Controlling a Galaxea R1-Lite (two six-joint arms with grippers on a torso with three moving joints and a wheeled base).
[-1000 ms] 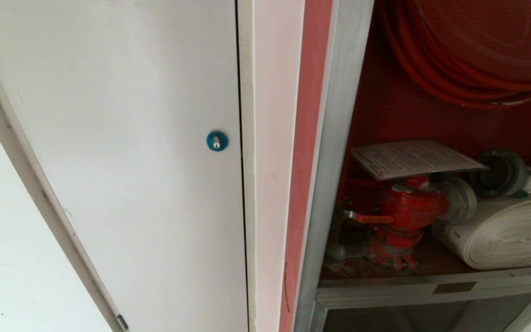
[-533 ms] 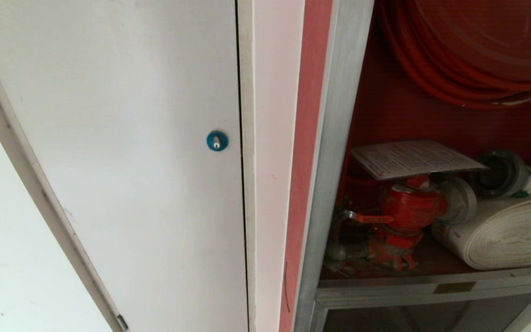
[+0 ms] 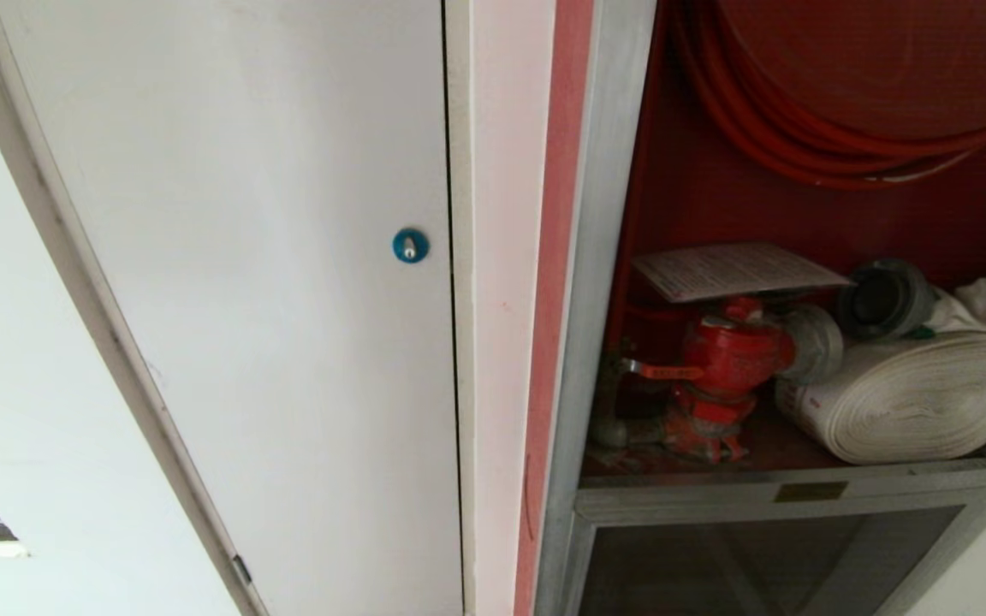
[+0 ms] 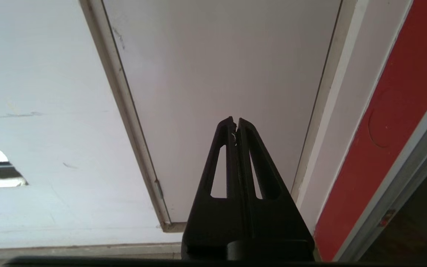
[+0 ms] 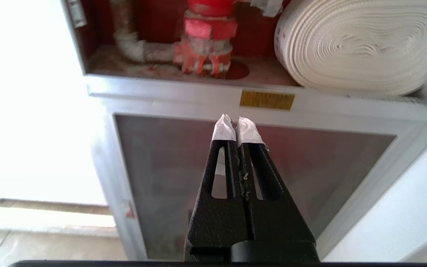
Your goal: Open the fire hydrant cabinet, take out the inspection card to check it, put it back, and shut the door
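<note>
Both grippers, left [image 4: 235, 120] and right [image 5: 237, 120], hang empty with fingers pressed together. The cabinet [image 3: 596, 257] stands open (red inside), the card [image 3: 733, 269] lying flat atop the valve [image 3: 728, 355], left of the hose [image 3: 912, 393].

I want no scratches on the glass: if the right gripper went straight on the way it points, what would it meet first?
Probably the lower glass door beneath the shelf: the shut right gripper points at its upper edge, near the silver frame rail. Depth is unclear, so which comes first is uncertain.
</note>
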